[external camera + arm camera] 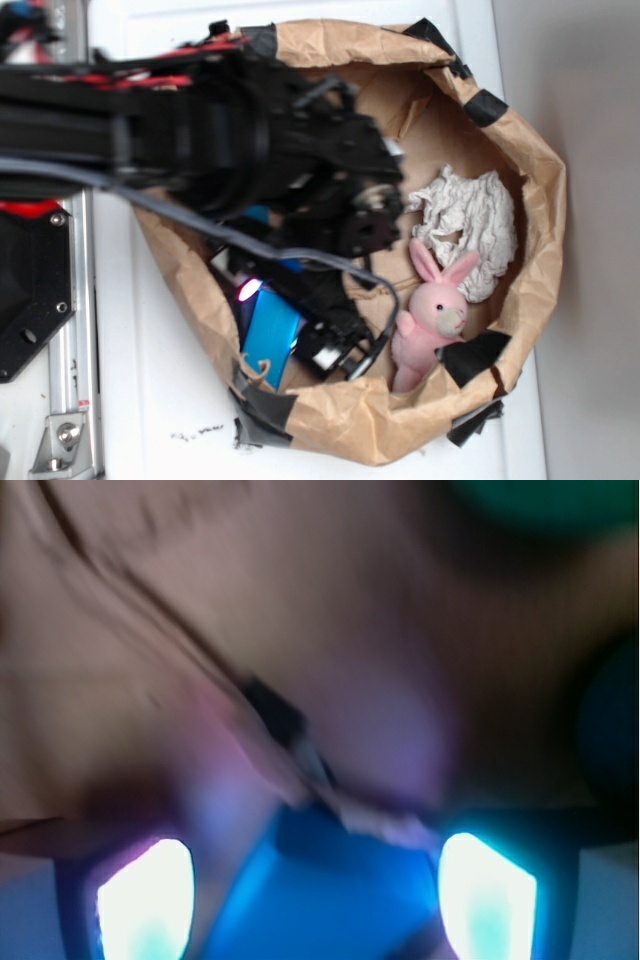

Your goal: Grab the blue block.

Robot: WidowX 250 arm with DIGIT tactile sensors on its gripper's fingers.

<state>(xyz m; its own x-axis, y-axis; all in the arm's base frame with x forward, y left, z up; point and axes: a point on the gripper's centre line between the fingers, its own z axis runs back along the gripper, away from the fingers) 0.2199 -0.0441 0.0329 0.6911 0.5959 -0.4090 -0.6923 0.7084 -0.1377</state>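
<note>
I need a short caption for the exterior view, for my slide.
Robot hand reaching the blue block inside a paper bag.

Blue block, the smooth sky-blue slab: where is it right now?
In the exterior view the sky-blue slab lies inside the brown paper bag near its lower-left wall, left of the pink plush bunny. The wrist view shows it between the gripper fingers.

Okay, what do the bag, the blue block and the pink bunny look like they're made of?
The bag looks like brown kraft paper: matte, creased, with rolled edges patched in black tape. The blue block has a smooth, slightly glossy face, probably plastic or painted wood; I can't tell which. The pink bunny appears to be soft plush fabric with a fuzzy surface.
</note>
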